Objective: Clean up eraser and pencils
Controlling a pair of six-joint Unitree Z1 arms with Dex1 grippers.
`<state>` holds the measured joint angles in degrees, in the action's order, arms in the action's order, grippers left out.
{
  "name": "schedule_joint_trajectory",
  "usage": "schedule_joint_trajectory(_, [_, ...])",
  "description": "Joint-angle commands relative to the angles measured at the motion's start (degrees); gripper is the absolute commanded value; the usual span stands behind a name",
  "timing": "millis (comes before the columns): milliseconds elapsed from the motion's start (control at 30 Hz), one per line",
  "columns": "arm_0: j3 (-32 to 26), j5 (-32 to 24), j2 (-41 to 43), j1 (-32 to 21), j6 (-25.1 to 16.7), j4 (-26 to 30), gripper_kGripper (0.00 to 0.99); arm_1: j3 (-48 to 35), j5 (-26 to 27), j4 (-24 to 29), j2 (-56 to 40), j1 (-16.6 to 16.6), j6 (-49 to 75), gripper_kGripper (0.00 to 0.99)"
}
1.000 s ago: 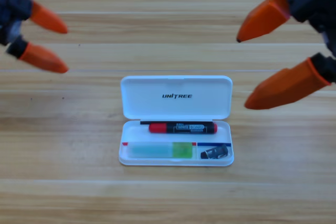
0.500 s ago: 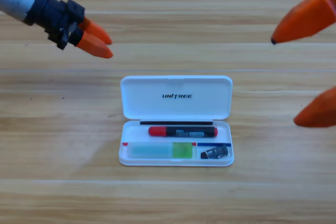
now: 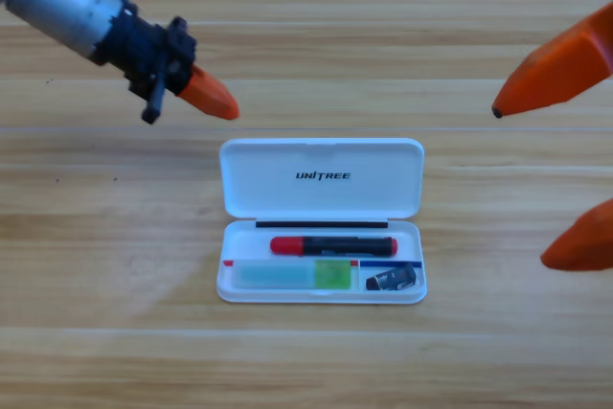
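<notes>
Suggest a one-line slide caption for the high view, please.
Red marker, green stick and eraser packed in the open white case; left gripper nearby, right gripper at the edge.

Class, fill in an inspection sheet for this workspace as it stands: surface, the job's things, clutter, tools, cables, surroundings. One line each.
Surface: wooden table, planks running left to right.
Job's things: white case open, lid flat toward the back. Red marker lies in the back slot. Pale green stick lies in the front left slot. Eraser sits in the front right slot.
Clutter: nothing seen.
Tools: left tool above the table, beyond the case's back left corner, jaws together, holding nothing. Right tool at the right edge, partly cut off, jaws wide apart, empty.
Cables: nothing seen.
Surroundings: nothing seen beyond the table.
</notes>
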<state>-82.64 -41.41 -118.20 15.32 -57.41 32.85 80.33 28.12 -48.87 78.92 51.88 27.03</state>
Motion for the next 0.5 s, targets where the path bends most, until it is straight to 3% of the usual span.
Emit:
schedule_joint_trajectory(33, [-0.95,0.54,-4.67,4.63,-0.16,-1.29,0.000,-1.67,3.08,2.28,0.26,-0.20,-0.31,0.959])
schedule_joint_trajectory(500, [-0.42,1.50,-6.34,7.00,-0.34,-2.26,0.000,-1.23,3.43,2.28,0.62,0.24,-1.01,0.959])
